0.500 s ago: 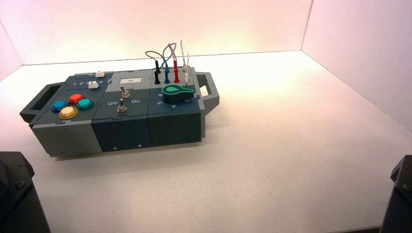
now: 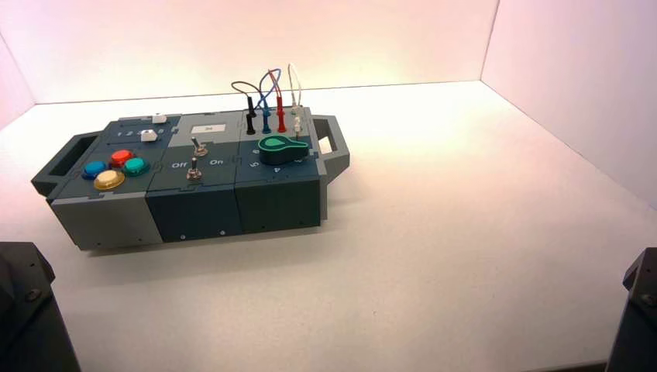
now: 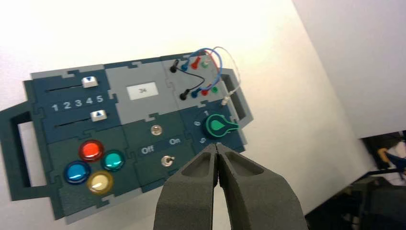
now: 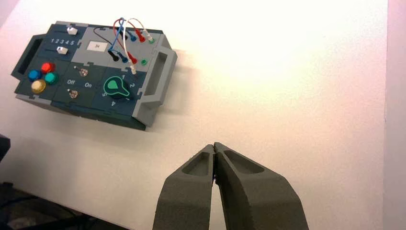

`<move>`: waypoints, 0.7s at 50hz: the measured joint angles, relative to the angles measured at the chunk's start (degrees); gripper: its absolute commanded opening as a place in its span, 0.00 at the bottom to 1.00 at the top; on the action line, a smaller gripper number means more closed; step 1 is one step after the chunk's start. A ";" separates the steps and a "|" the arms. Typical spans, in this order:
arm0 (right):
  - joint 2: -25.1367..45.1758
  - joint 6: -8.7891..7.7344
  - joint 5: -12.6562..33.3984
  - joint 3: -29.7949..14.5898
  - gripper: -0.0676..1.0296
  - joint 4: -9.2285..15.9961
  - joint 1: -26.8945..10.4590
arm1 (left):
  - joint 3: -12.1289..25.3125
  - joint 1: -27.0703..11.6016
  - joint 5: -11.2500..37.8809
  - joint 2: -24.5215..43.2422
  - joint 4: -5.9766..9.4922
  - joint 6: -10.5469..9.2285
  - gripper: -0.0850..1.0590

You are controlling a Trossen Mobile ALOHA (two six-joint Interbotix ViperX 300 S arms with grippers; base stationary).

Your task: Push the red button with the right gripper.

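Notably, red button in every view, right end effector only wrist-side

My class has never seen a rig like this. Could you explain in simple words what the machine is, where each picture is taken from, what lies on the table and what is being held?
This is a robot with two arms. One picture looks down from above and behind them; the other two come from cameras on its wrists. Each wrist camera sees its own gripper: the left gripper and the right gripper, both with their fingers together and nothing between them.

On the table stands a box with four round buttons, sliders, switches, wires and a knob. The job is for the right gripper to push the red button. Neither gripper is touching the box.
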State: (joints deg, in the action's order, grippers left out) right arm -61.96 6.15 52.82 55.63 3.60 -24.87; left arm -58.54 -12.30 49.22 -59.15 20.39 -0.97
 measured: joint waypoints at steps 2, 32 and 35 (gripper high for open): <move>0.09 0.00 0.26 0.00 0.04 0.00 0.00 | 0.00 1.58 0.00 0.26 -1.05 0.09 0.05; 11.69 -1.76 -0.18 -7.29 0.04 1.05 0.00 | 1.49 14.24 2.72 8.17 -8.96 0.70 0.05; 12.83 -1.85 -0.70 -7.91 0.04 1.41 0.00 | 2.37 14.41 3.43 9.67 -9.67 0.62 0.05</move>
State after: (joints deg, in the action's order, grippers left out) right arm -49.13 4.31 52.12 47.72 5.01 -24.87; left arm -56.16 2.11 52.65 -49.48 10.72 -0.35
